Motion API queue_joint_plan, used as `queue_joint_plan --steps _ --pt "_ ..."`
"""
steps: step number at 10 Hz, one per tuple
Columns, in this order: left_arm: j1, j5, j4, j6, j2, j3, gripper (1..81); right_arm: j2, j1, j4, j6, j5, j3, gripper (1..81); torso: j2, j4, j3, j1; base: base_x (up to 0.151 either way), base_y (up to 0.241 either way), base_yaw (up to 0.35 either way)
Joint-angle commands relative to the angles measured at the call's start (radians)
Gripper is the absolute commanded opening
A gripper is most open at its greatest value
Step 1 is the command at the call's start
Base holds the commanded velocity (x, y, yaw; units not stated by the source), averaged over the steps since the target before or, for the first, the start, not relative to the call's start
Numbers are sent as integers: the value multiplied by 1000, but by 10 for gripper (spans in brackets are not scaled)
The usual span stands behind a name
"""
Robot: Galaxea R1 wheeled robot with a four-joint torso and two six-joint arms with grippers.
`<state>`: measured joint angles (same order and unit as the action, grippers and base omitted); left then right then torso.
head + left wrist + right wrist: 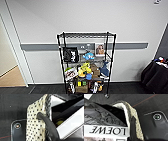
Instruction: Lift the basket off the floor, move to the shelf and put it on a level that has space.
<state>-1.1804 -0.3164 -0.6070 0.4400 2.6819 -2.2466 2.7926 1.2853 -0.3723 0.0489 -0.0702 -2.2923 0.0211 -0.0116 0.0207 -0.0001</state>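
Both end effectors, left (43, 120) and right (133, 125), grip the cream-and-dark checkered woven basket (35, 127) above the dark carpet floor (13, 106); the tall black wire shelf (86, 62), its bare top level (86, 35) free, stands ahead, placing not yet done.

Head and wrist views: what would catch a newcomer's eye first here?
In the head view, the shelf against the pale wall, its lower tiers crammed with toys, boxes and pictures while the top level lies bare. In both wrist views, the checkered basket looms close above the dark floor, a dark handle fixed to its outer wall; inside lies a white box printed LOEWE.
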Motion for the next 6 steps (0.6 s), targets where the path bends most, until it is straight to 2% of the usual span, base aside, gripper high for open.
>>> queue_joint_plan --steps 1,6 --pt "106 -73 -16 0 -23 12 10 -12 -94 1 -3 -52 18 10 0 0 0 0 137 0 0" --pt "106 -73 -16 0 -23 9 10 -15 -95 1 -1 -51 24 10 0 0 0 0 136 0 0"
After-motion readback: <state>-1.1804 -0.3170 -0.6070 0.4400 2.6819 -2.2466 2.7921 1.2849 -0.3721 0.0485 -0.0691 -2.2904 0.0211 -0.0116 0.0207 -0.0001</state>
